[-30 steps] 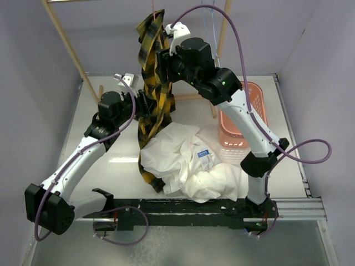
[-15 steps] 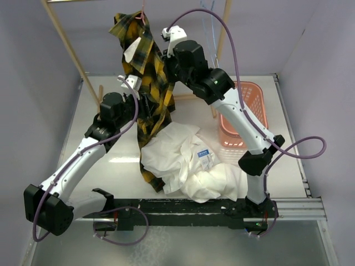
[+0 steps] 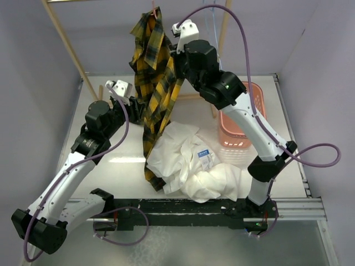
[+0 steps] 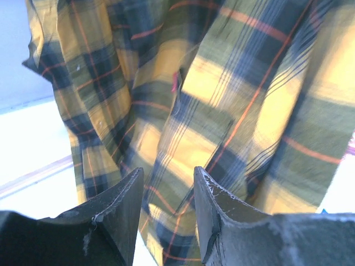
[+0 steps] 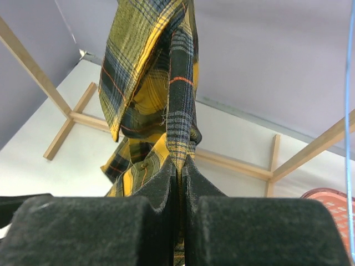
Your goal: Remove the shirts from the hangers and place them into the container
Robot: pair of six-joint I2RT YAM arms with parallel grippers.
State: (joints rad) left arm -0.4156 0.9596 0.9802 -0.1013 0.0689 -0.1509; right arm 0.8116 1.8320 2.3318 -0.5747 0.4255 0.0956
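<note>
The yellow-and-black plaid shirt [image 3: 158,83] hangs from a pink-red hanger hook [image 3: 153,8] at the top, and its tail reaches the table. High beside it, my right gripper [image 3: 175,55] [image 5: 181,163] is shut on a narrow fold of the plaid shirt [image 5: 180,111]. Lower on the left, my left gripper [image 3: 137,104] [image 4: 168,174] is open, its fingers just short of the plaid cloth [image 4: 222,111]. The white shirt [image 3: 197,166], with a small blue label, lies crumpled on the table. The salmon-pink container [image 3: 244,119] stands at the right. A thin light blue hanger wire [image 5: 351,83] hangs near it.
Wooden rack poles [image 3: 66,47] [image 3: 223,33] rise at left and right of the plaid shirt, with a wooden foot bar [image 3: 191,97] on the table behind it. Purple cables loop from both arms. The white shirt lies between the arm bases and the container.
My right gripper has shut on a fold of the plaid shirt. The shirt swung and twisted on its hanger. My left arm drew back to the left.
</note>
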